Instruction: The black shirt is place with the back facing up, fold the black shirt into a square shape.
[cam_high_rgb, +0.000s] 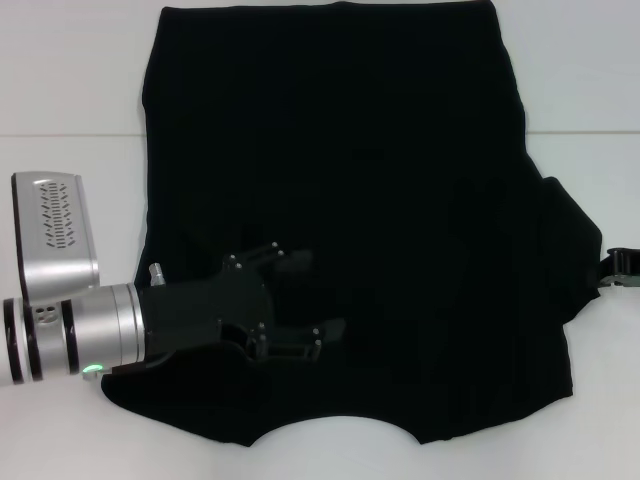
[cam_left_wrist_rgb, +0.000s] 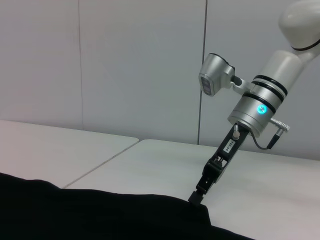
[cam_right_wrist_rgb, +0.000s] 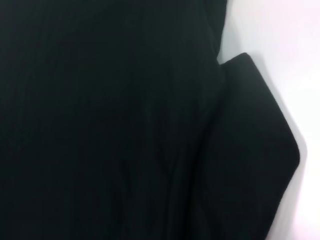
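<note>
The shirt (cam_high_rgb: 350, 180) lies flat on the white table (cam_high_rgb: 70, 80). The left gripper (cam_high_rgb: 305, 300) hovers over its near left part, fingers spread wide. The right gripper (cam_left_wrist_rgb: 197, 196) touches the shirt's right sleeve edge; its fingers are nearly closed.

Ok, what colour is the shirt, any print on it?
Plain black, no print visible. The black shirt shows best in the head view.

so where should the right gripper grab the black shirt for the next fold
Probably the sleeve jutting out on the robot's right side of the black shirt. It lies flat on the white table, so come in low from the right and pinch its outer edge. The right gripper is already there; the left gripper is over the shirt.
</note>
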